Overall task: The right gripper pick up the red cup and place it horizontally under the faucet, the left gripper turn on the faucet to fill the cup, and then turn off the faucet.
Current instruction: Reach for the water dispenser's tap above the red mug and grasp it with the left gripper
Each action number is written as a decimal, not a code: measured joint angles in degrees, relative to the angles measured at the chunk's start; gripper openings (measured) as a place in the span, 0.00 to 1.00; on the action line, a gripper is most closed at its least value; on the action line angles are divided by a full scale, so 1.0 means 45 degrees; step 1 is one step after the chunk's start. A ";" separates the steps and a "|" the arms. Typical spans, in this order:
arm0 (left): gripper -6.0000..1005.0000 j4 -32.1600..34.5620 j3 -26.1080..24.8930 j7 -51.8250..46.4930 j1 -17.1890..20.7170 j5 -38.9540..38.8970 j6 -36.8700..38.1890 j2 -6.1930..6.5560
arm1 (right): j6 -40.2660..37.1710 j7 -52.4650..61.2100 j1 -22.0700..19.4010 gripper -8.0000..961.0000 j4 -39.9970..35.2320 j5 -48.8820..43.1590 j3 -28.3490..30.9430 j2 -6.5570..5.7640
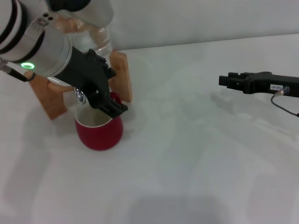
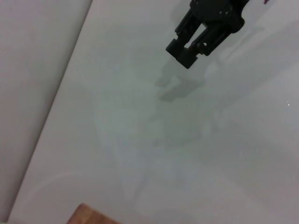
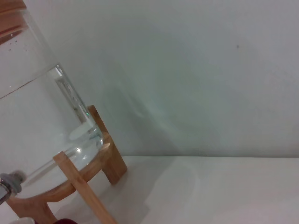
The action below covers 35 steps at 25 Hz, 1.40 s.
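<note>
The red cup (image 1: 99,133) stands upright on the white table, cream inside showing, directly below the faucet (image 1: 80,97), a small chrome spigot on the clear water jar (image 1: 96,32). My left gripper (image 1: 110,106) reaches down from the upper left beside the faucet, its black claw over the cup's rim and partly hiding the handle. Far to the right, above the table, my right gripper (image 1: 223,80) hangs part open with nothing in it. The left wrist view also shows that gripper (image 2: 182,52). In the right wrist view, the jar (image 3: 37,116), a bit of the faucet (image 3: 9,184) and a sliver of the cup (image 3: 65,221) appear.
The jar rests on a wooden stand (image 1: 120,74) at the back left, near the wall; the stand (image 3: 79,186) also shows in the right wrist view. White tabletop (image 1: 196,154) stretches between the cup and my right gripper.
</note>
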 joint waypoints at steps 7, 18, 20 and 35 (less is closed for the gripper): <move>0.87 0.0095 0.0077 -0.0129 0.0099 0.0293 0.0159 -0.0001 | 0.0044 0.0005 -0.0050 0.42 0.0002 0.0000 0.0000 0.0000; 0.87 0.0134 0.0083 -0.0216 0.0283 0.0525 0.0179 0.0033 | 0.0036 0.0006 -0.0052 0.42 0.0010 0.0000 0.0000 0.0000; 0.87 0.0134 0.0097 -0.0222 0.0289 0.0536 0.0176 0.0039 | 0.0036 0.0006 -0.0050 0.42 0.0009 0.0000 0.0000 0.0000; 0.87 0.0143 0.0119 -0.0281 0.0236 0.0689 0.0256 0.0026 | 0.0043 0.0006 -0.0042 0.42 0.0009 0.0000 0.0000 -0.0013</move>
